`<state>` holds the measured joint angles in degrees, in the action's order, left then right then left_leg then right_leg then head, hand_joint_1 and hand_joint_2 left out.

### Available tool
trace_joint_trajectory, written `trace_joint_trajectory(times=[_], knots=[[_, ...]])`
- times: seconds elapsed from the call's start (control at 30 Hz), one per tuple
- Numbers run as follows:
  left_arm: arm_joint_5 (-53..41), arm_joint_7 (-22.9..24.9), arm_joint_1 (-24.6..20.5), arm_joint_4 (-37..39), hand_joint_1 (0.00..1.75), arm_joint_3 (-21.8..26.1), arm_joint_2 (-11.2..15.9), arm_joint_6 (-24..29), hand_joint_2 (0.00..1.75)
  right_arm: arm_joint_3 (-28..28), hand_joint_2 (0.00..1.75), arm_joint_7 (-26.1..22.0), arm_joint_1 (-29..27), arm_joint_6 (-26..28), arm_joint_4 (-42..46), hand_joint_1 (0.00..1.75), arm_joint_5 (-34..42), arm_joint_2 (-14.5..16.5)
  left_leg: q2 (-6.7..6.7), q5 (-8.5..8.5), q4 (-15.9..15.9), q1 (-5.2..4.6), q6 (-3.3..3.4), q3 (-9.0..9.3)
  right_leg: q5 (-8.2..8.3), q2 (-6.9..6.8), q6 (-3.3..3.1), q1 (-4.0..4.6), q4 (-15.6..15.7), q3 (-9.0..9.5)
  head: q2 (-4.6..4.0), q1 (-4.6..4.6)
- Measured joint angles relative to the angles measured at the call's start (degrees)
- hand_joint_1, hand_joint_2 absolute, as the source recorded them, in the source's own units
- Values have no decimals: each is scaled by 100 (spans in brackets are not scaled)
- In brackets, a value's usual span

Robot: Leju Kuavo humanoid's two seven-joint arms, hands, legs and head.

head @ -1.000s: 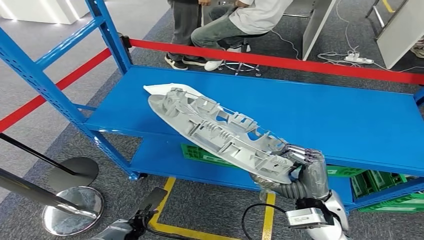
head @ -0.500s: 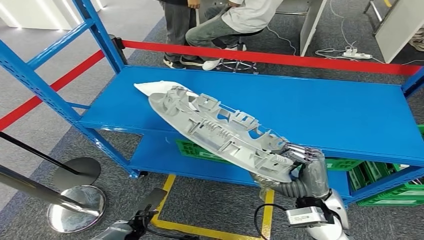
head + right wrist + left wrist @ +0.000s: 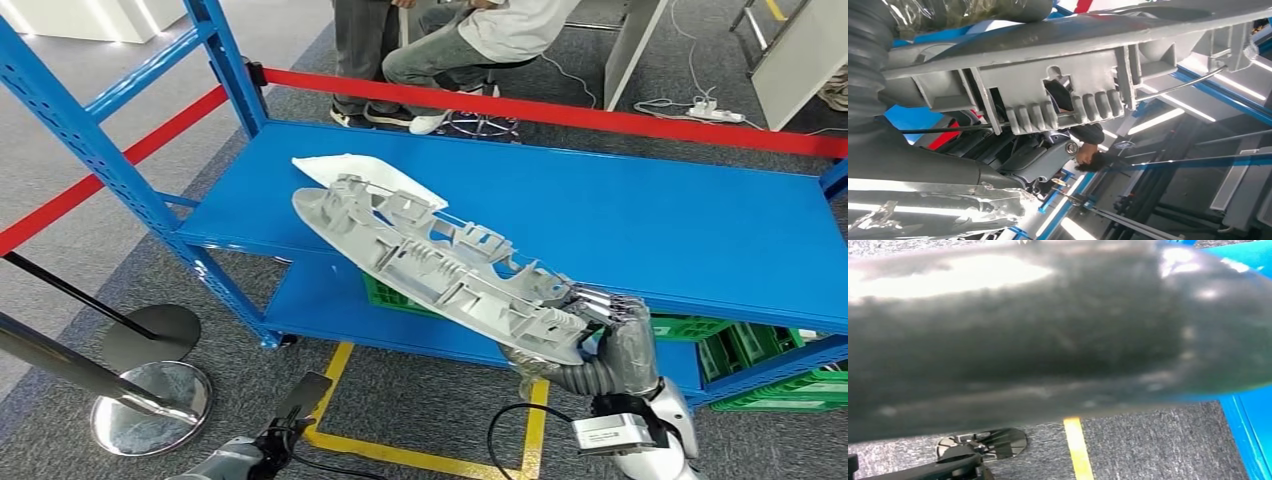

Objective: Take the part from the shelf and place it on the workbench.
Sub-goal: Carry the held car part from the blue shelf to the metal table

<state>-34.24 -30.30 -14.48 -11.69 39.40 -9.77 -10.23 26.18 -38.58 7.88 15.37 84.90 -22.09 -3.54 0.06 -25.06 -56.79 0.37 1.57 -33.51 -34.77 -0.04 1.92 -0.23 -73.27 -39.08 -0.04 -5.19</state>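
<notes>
Head view. Right hand (image 3: 612, 338) at about 5 o'clock in the frame, fingers wrapped over the near end of the long grey part (image 3: 440, 265), gripping it. The part runs from the hand up toward 10 o'clock, ribbed inner side facing up, tilted, far end highest. It hangs above the front edge of the blue shelf (image 3: 640, 215), lifted off the deck; whether any of it touches the shelf cannot be told.

A white sheet-like piece (image 3: 365, 172) lies on the shelf deck just past the part's far end, toward 11 o'clock.

Green crates (image 3: 770, 375) sit on the lower shelf level, at 4 o'clock. Red barrier tape (image 3: 600, 124) runs behind the shelf. Two people's legs (image 3: 420, 55) at 12 o'clock, one seated. Stanchion bases (image 3: 150, 405) on the floor at 8 o'clock.

Right wrist view: part's ribbed inner side close up.

Left arm low at 7 o'clock; left hand state cannot be told.
</notes>
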Motion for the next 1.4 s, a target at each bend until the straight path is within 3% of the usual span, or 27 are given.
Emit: trace_joint_trajectory(times=[0.07, 0.13, 0.17, 0.27, 0.33, 0.4, 0.47, 0.5, 0.53, 0.6, 0.67, 0.77, 0.8, 0.87, 0.93, 0.97, 1.0, 1.03, 1.13, 1.2, 1.27, 1.3, 1.33, 1.4], knots=[[3, -1, -1, 0, 0, 1, -3, 0, 0, 0, 175, 1, 13, -2, -7, 175, 5, 0, -5, 14, -3, -1, -19, 0, 395, -4, -12, -6, 712, 360, 0, 1], [6, -4, -9, 0, 0, 1, -3, 0, 0, 1, 175, -3, 40, -2, -8, 175, 11, 0, -10, 42, -24, -26, -66, -35, 635, -3, -34, -2, 1402, 711, 0, 1], [6, -6, -11, 0, 0, 1, -3, 0, 0, 1, 175, -4, 48, -3, -9, 175, 13, 0, -11, 63, -38, -37, -98, -67, 654, 2, -48, 1, 1552, 775, 0, -4], [6, -13, -6, 0, 0, 1, -4, 0, 0, -1, 175, -1, 44, -7, -13, 175, 14, 0, -11, 87, -77, -40, -186, -142, 678, 17, -124, -5, 1572, 737, 0, -9], [6, -16, -8, 0, 0, 1, -4, 0, 0, -2, 175, -1, 55, -7, -13, 175, 14, 1, -14, -162, -353, -27, -247, -249, 734, 4, -204, -24, 1582, 700, 0, -20], [7, -17, -8, 0, 0, 1, -3, 0, 0, -3, 175, -3, 65, -8, -14, 175, 15, 2, -14, -621, -1056, -12, -302, -504, 784, -6, -254, -23, 1579, 636, 0, -33], [8, -17, 2, 0, 0, 1, -1, 0, 0, -4, 175, -2, 60, -10, -21, 175, 15, 2, -15, -892, -1651, -6, -317, -683, 834, -8, -265, -11, 1568, 557, 0, -32], [8, -17, 5, 0, 0, 1, 0, 0, 0, -4, 175, -2, 57, -10, -24, 175, 15, 2, -15, -867, -1667, -6, -308, -635, 859, -7, -263, -4, 1562, 519, 0, -33], [8, -17, 5, 0, 0, 1, 0, 0, 0, -4, 175, -2, 55, -11, -26, 175, 15, 2, -15, -745, -1454, -8, -288, -473, 884, -4, -257, 4, 1557, 489, 0, -33], [8, -18, -8, 0, 0, 1, 1, 0, 0, -5, 175, -2, 56, -11, -27, 175, 15, 3, -19, -440, -665, -22, -221, 24, 927, 0, -231, 22, 1552, 452, 0, -31], [11, -24, -29, 0, 0, 1, 0, 3, 0, -6, 175, -2, 63, -10, -27, 175, 15, 4, -23, -328, -128, -46, -163, 315, 973, -4, -181, 37, 1540, 412, 0, -29], [16, -34, -27, 0, 0, 1, -3, 16, 0, -7, 175, -2, 67, -9, -27, 175, 15, 4, -15, -272, -19, -57, -86, 295, 1041, -8, -76, 28, 1537, 349, 0, -29], [16, -36, -30, -1, 0, 2, -4, 17, 0, -5, 175, -3, 68, -9, -27, 175, 15, 4, -6, -224, 5, -49, -50, 273, 985, -4, -42, 24, 1495, 310, 0, -22], [17, -37, -50, -1, 0, 2, -11, 13, 0, -2, 175, -5, 78, -10, -27, 175, 15, 4, 11, -121, 44, -30, 13, 195, 626, 4, 16, 12, 1107, 137, 0, -2], [19, -38, -58, 0, 0, 2, -11, 8, 0, 0, 175, -5, 86, -11, -32, 175, 16, 4, 14, -33, 38, -40, 47, 75, 147, 2, 66, -1, 369, -92, 0, 14], [21, -38, -56, 0, 0, 2, -9, 7, 0, -1, 175, -4, 85, -11, -38, 175, 17, 4, 16, 10, 32, -44, 48, 13, 18, 1, 82, -6, 79, -150, 0, 12], [23, -38, -55, 0, 0, 3, -7, 8, 0, -1, 175, -3, 85, -11, -44, 175, 17, 4, 17, 52, 25, -47, 46, -48, 2, 0, 93, -7, -31, -124, 0, 11], [25, -38, -55, 0, 0, 3, -7, 12, 0, -2, 175, -1, 85, -11, -50, 175, 17, 4, 17, 90, 19, -48, 38, -102, 94, -1, 95, -9, 81, 12, 0, 13], [37, -44, -58, -1, 0, 3, -14, 25, 0, -2, 175, -2, 110, -13, -55, 175, 18, 4, 11, 191, 3, -59, -18, -215, 430, -1, 54, -4, 1226, 808, 0, 11], [48, -51, -63, -1, 0, 2, -16, 27, 0, -2, 175, -5, 128, -16, -55, 175, 23, 4, 11, 273, 0, -72, -79, -259, 449, 6, 5, 12, 1666, 1075, 0, 7], [52, -54, -58, 0, 0, 2, -18, 28, 0, -2, 175, -5, 128, -18, -55, 175, 28, 4, 9, 342, 3, -69, -141, -288, 504, 5, -74, 12, 1706, 1054, 0, 6], [54, -54, -54, 0, 0, 1, -18, 30, 0, -3, 175, -4, 130, -18, -55, 175, 31, 4, 3, 296, -24, -63, -177, -311, 546, -1, -128, 4, 1713, 1022, 0, 4], [55, -54, -51, -1, 0, 1, -18, 32, 0, -4, 175, -4, 134, -19, -55, 175, 32, 5, -2, 156, -133, -56, -214, -359, 597, -9, -186, -7, 1722, 980, 0, -4], [56, -54, -49, -1, 0, 1, -17, 38, 0, -7, 175, -5, 141, -20, -55, 175, 34, 9, -8, -363, -697, -32, -289, -543, 705, -20, -265, -15, 1728, 863, 0, -19]])
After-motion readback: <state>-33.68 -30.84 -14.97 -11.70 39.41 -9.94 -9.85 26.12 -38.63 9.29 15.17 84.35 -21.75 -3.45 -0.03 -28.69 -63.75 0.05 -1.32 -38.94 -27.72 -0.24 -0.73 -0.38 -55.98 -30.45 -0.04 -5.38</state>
